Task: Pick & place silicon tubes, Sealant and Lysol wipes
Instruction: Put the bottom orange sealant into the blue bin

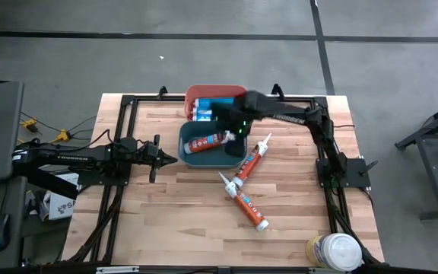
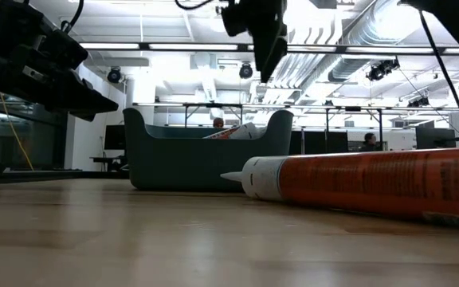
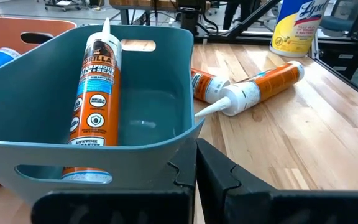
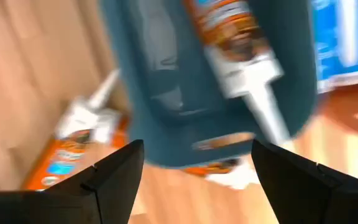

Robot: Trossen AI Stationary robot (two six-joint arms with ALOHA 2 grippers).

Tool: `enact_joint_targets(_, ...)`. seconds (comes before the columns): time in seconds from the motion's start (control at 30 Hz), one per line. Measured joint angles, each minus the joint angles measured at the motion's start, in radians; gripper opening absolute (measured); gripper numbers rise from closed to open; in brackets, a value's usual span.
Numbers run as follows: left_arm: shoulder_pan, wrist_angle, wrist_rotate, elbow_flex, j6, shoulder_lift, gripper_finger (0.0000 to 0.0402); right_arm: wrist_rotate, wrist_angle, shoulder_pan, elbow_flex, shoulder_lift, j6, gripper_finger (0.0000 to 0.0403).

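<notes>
Counting what is sorted, you have one orange sealant tube [image 1: 210,141] lying in the teal bin [image 1: 191,156] and blue cartridges [image 1: 206,112] in the red bin [image 1: 204,93] behind it. Two orange tubes [image 1: 251,160] are left on the table [image 1: 150,221], crossing near each other just beside the teal bin. The Lysol wipes [image 1: 334,250] stand untouched at the table's near right corner, well apart. Your right gripper [image 1: 238,131] hangs over the teal bin with jaws spread wide and nothing between them. Your left gripper [image 1: 166,158] waits beside the bin, jaws closed and empty.
</notes>
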Motion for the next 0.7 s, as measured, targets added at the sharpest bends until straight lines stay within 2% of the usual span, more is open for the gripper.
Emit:
enact_joint_targets(0.17,0.0,-0.003,0.0,0.0,0.0,0.0,0.0,0.009,0.011,0.101,-0.173,-0.069,0.163,0.0294)
enact_joint_targets(0.33,0.0,-0.002,0.0,0.0,0.0,0.0,0.0,0.047,0.077,0.209,-0.427,-0.185,0.342,0.0294)
enact_joint_targets(0.5,0.0,-0.002,-0.001,0.0,0.0,0.0,0.0,-0.004,0.279,0.302,-0.659,-0.275,0.486,0.0294)
enact_joint_targets(0.7,0.0,-0.003,-0.001,0.0,0.0,0.0,0.0,-0.093,0.515,0.39,-0.842,-0.296,0.62,0.0294)
